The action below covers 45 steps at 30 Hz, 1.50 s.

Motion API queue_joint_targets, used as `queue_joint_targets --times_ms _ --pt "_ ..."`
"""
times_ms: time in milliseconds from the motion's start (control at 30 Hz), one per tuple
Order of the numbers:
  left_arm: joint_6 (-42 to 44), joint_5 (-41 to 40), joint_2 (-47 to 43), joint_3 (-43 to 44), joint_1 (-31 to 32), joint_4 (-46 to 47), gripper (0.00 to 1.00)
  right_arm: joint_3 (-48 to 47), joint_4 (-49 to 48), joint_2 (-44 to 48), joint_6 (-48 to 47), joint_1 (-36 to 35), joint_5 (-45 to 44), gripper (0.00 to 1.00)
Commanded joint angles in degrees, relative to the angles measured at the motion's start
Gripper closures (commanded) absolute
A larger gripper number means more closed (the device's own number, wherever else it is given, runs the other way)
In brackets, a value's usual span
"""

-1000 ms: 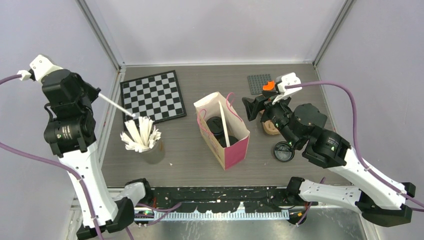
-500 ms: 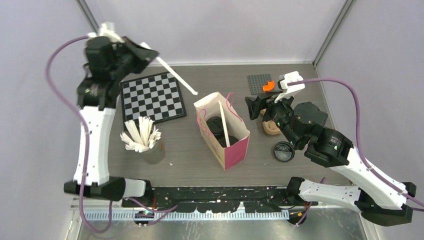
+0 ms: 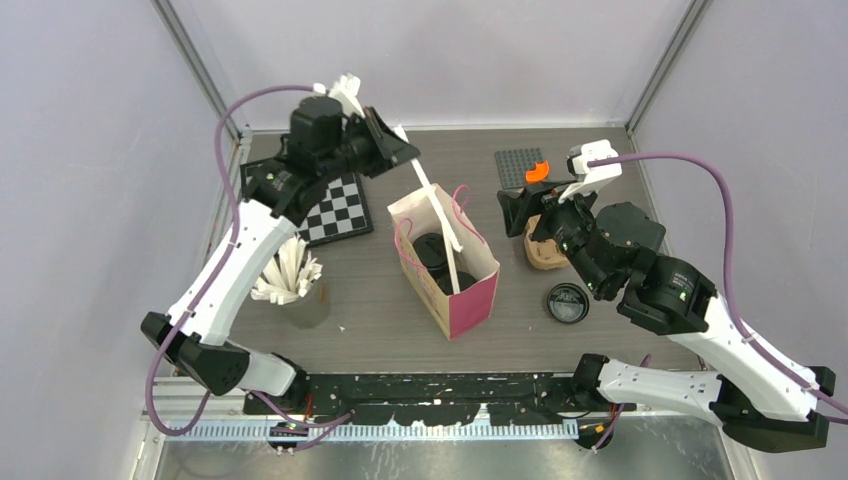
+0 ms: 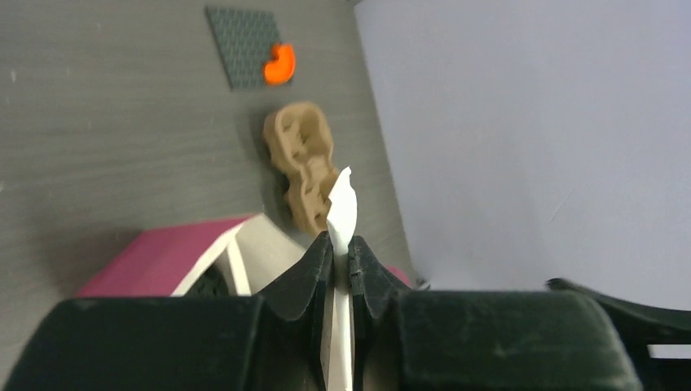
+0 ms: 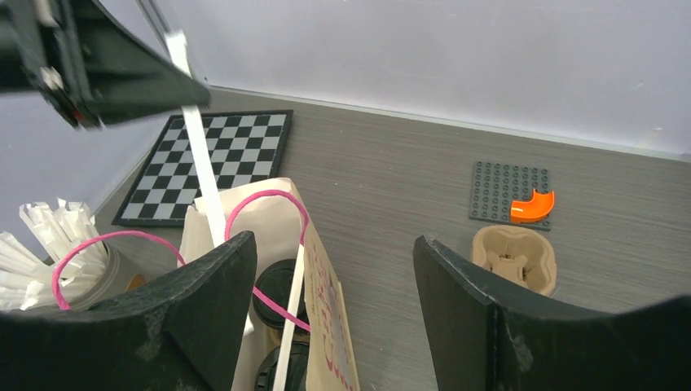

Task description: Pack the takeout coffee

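Two takeout coffee cups with black lids (image 3: 432, 250) (image 3: 461, 282) stand inside the pink and white paper bag (image 3: 470, 300); the right wrist view shows both lids (image 5: 277, 297) through the bag's mouth. My left gripper (image 3: 408, 154) (image 4: 341, 244) is shut on a white stick (image 3: 432, 195) (image 4: 343, 204) (image 5: 200, 163), which slants down to the bag's mouth. Another white stick (image 3: 449, 255) (image 5: 295, 314) leans inside the bag. My right gripper (image 3: 512, 214) (image 5: 332, 240) hangs open just right of the bag, holding nothing.
A brown cup carrier (image 3: 543, 254) (image 5: 515, 257) and a loose black lid (image 3: 567, 302) lie right of the bag. A grey cup of white sticks (image 3: 288, 280) stands at the left, by a chessboard (image 3: 340, 205). A grey baseplate (image 3: 515, 165) with an orange piece (image 3: 537, 171) lies at the back.
My left arm swung from the left side near the cup of sticks across to the bag, carrying the white stick. The right arm barely moved.
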<state>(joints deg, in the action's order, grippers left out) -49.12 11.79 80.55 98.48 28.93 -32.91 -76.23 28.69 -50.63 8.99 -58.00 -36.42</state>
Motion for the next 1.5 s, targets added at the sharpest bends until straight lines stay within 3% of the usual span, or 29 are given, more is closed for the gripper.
queue_joint_targets --times_ms 0,100,200,400,467,600,700,1033,1467 --pt "-2.7 -3.8 -1.6 -6.5 2.8 1.3 0.88 -2.3 -0.6 0.3 1.7 0.0 -2.0 0.26" --pt "-4.1 -1.5 -0.8 -8.8 3.9 3.8 0.83 -2.9 0.0 -0.3 1.7 0.1 -2.1 0.26" --pt "-3.1 1.1 0.3 -7.3 4.1 3.2 0.68 -3.9 2.2 -1.4 1.8 0.0 -2.9 0.25" --pt "10.8 -8.3 -1.2 3.0 3.4 -9.3 0.36 -9.1 12.1 -5.4 11.0 0.1 -11.3 0.13" --pt "13.9 -11.1 -2.0 6.2 2.9 -12.8 0.03 -11.0 16.5 -6.4 14.9 0.1 -13.1 0.12" --pt "19.6 -16.5 -4.3 11.7 3.0 -21.5 0.00 -14.7 26.0 -7.7 23.7 0.0 -15.2 0.12" --pt "21.0 -20.4 -8.3 11.4 3.0 -25.8 0.00 -15.5 29.2 -6.5 26.4 0.0 -10.9 0.12" --pt "16.2 -23.1 -31.8 -9.1 3.0 -21.1 0.00 -8.3 26.9 3.1 28.3 0.0 -7.3 0.11" --pt "17.5 -19.1 -34.4 -11.1 3.0 -21.1 0.00 -4.7 20.4 5.9 28.4 0.0 -4.5 0.11"
